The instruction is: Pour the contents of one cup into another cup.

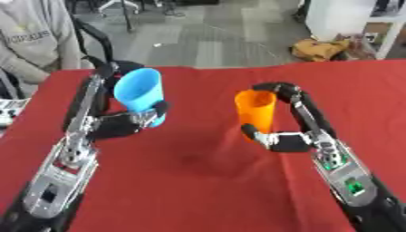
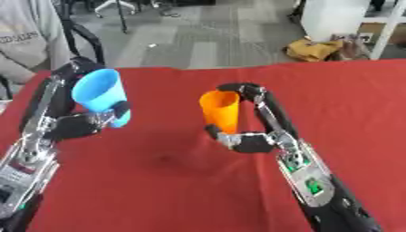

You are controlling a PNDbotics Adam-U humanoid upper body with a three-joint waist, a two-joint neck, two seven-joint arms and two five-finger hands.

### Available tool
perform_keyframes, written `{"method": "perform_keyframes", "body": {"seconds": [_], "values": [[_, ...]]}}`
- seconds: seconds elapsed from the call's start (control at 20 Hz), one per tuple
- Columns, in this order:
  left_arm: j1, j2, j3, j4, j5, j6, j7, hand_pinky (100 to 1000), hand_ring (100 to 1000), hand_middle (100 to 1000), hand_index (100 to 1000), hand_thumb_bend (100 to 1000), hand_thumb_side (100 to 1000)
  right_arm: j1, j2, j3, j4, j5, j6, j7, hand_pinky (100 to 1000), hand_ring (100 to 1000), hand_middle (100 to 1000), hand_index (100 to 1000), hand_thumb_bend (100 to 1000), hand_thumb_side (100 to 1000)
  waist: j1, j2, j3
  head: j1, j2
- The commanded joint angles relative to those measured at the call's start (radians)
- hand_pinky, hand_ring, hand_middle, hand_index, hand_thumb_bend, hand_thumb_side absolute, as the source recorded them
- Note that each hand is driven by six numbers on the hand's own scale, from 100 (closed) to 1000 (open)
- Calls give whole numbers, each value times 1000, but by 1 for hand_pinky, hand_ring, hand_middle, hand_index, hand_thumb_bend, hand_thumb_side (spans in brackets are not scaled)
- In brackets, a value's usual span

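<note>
A blue cup point(image 1: 141, 94) is held up off the red table point(image 1: 198, 181) at the left, its mouth tipped up and to the left, away from the orange cup. My left hand point(image 1: 127, 122) is shut on its lower part, fingers curled behind and under it. An orange cup point(image 1: 255, 112) is upright in the air at the middle right, held by my right hand point(image 1: 282, 136), whose fingers arch over the rim side and thumb wraps the base. I cannot see the contents of either cup.
The red cloth covers the whole table. A person in a grey top point(image 1: 31, 41) sits at the far left edge. Beyond the far edge lie a grey floor, a tan bag point(image 1: 321, 49) and white furniture point(image 1: 349, 18).
</note>
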Motion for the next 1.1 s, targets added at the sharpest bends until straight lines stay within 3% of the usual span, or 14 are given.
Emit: {"method": "perform_keyframes", "body": {"seconds": [0.05,0.35,0.65,1.1], "values": [[-59,75,-17,-26,30,17,-28,325,268,303,675,628,100,-12,-14,49,-66,2,-10,45,584,558,533,888,437,394,4,-22,-2,5,-5],[-174,125,-79,16,74,27,-70,319,264,300,673,629,100,-29,29,119,-73,-43,-24,141,582,558,534,889,437,387,10,-27,-4,5,-10],[-261,91,-116,86,66,8,-82,321,266,302,674,635,100,-53,72,143,-42,-68,-36,214,578,538,516,879,456,391,11,-27,-3,2,-16],[-288,53,-131,108,33,-18,-98,325,269,305,674,634,100,-82,98,157,29,-62,-62,284,565,506,487,851,446,433,11,-26,4,-3,-21]]}}
